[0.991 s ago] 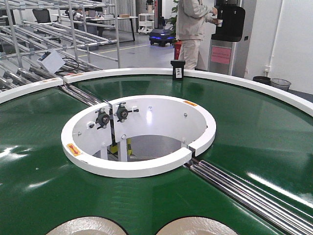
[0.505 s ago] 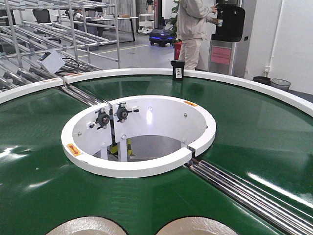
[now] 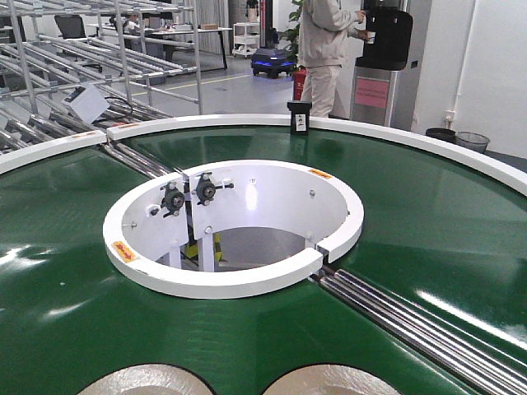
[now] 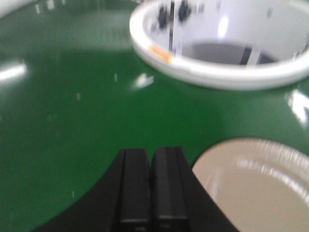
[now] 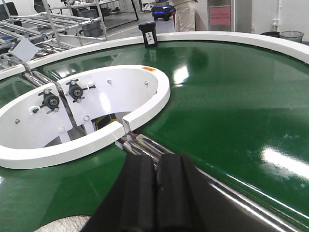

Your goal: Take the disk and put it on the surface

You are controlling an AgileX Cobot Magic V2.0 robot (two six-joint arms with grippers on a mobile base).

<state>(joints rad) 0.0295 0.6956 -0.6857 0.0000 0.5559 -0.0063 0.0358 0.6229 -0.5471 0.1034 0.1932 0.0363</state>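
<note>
Logged left-hand disk (image 3: 144, 380) and right-hand disk (image 3: 333, 380) lying flat on the green conveyor belt (image 3: 428, 222). Both sat at the near edge of the front view, side by side but apart.

Found left gripper (image 4: 150, 153) closed, pads pressed together, nothing held. Poised over bare belt just beside a disk (image 4: 256, 191), presumably staged for an approach.

Found right gripper (image 5: 155, 162) likewise closed and empty, pointed toward the steel rollers (image 5: 140, 145) and the white inner ring (image 5: 72, 145). Saw only a sliver of a disk at the lower left of that view.

Could not locate the dark bench surface in any view; placement target out of frame.

Judged the grab not yet begun. Either gripper would need to open before taking a disk by its rim. Noted blur in the left wrist view, so height above the belt could not be determined.
</note>
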